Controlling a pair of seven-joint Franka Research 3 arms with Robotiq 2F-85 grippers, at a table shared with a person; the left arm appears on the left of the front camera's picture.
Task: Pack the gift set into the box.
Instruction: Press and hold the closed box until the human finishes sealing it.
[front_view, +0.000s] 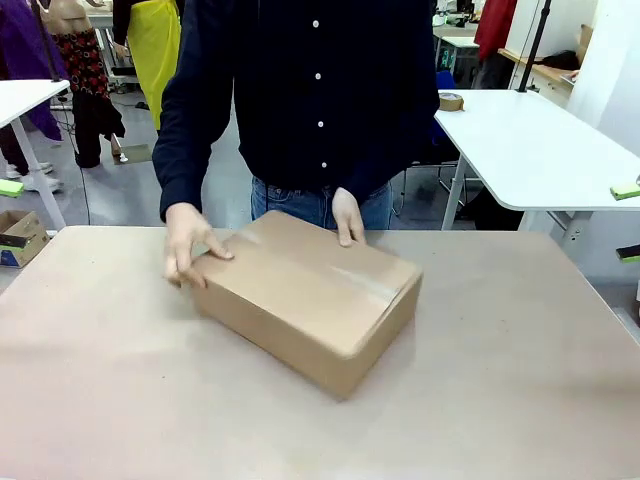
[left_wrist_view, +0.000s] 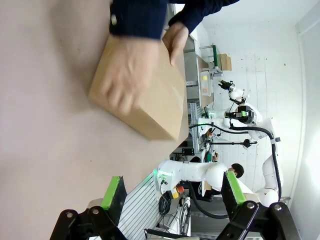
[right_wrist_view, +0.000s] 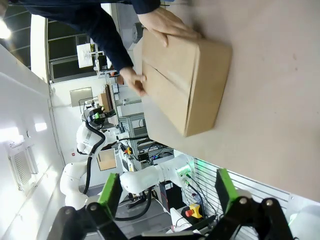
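Observation:
The brown cardboard box (front_view: 310, 296) lies closed on the table, turned at an angle, its flaps folded down with a seam along the top. A person in a dark shirt holds it with both hands (front_view: 188, 243), one on each far end. The gift set is hidden. My left gripper (left_wrist_view: 172, 192) is open, well back from the box (left_wrist_view: 150, 100), with nothing between its green pads. My right gripper (right_wrist_view: 167, 192) is open too, off the table's edge and apart from the box (right_wrist_view: 185, 80).
The beige table (front_view: 520, 380) has free room all around the box. Behind the person stand white tables (front_view: 530, 140), and a small carton (front_view: 18, 238) sits on the floor at far left.

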